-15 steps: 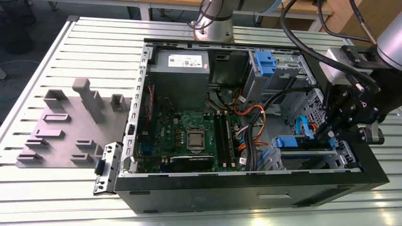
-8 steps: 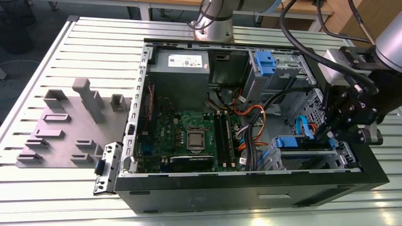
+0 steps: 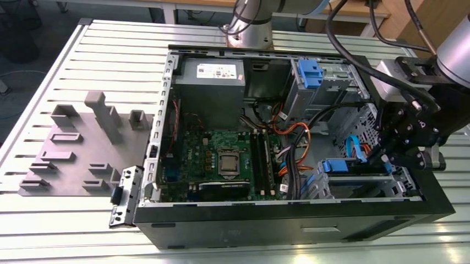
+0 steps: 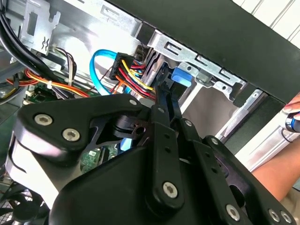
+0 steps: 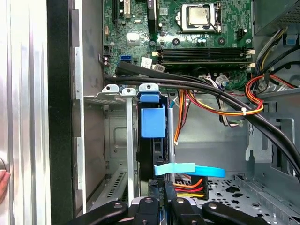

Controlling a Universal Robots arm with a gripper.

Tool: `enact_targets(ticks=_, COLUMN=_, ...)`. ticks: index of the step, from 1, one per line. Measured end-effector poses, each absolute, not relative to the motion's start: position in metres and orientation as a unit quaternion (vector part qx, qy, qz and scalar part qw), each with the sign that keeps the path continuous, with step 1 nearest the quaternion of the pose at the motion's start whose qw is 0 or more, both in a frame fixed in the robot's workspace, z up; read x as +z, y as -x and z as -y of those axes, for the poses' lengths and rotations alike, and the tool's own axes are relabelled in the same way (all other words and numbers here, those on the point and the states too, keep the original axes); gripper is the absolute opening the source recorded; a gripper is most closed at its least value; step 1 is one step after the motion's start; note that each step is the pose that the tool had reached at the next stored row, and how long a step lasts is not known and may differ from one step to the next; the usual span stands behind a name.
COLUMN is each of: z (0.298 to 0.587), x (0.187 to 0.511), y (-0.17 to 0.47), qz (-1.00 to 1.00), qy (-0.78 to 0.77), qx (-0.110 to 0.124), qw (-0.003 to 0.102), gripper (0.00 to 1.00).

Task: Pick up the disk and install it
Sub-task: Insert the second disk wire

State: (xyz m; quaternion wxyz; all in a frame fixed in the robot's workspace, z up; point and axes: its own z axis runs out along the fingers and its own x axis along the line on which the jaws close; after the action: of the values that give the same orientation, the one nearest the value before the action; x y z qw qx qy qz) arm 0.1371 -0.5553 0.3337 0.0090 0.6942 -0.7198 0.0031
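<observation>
The disk (image 5: 153, 123) stands on edge in the lower drive bay of the open computer case (image 3: 294, 223). Its blue carrier tab faces the first wrist camera and its dark edge runs down towards my fingers. In the exterior view the disk (image 3: 342, 165) sits in the cage at the case's right front corner. My gripper (image 3: 383, 158) is just to its right, reaching in over the case wall. The gripper (image 5: 162, 204) is beside the disk's near end, shut. In the second wrist view the gripper (image 4: 165, 93) points at the disk's blue tab (image 4: 181, 77).
A light-blue flat cable (image 5: 187, 169) and red-yellow power wires (image 5: 190, 183) cross right by the disk's near end. Black cable bundles (image 5: 197, 89) run above the bay. Another blue carrier (image 3: 309, 74) sits in the upper bay beside the power supply (image 3: 213, 71). A person's hand (image 4: 291, 117) rests outside the case wall.
</observation>
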Motion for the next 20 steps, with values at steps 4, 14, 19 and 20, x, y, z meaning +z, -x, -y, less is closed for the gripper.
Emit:
enact_targets(ticks=4, z=0.5553, x=0.3301, y=-0.1371, qz=0.720, qy=-0.694, qx=0.003, qw=0.009, gripper=0.16)
enact_targets(ticks=14, z=0.5553, x=0.3296, y=-0.1371, qz=0.720, qy=-0.694, qx=0.003, qw=0.009, gripper=0.18)
enact_targets(ticks=19, z=0.5553, x=0.3295, y=-0.1371, qz=0.720, qy=-0.694, qx=0.003, qw=0.009, gripper=0.24)
enact_targets(ticks=20, z=0.5553, x=0.3299, y=-0.1371, qz=0.720, qy=-0.694, qx=0.003, qw=0.009, gripper=0.24)
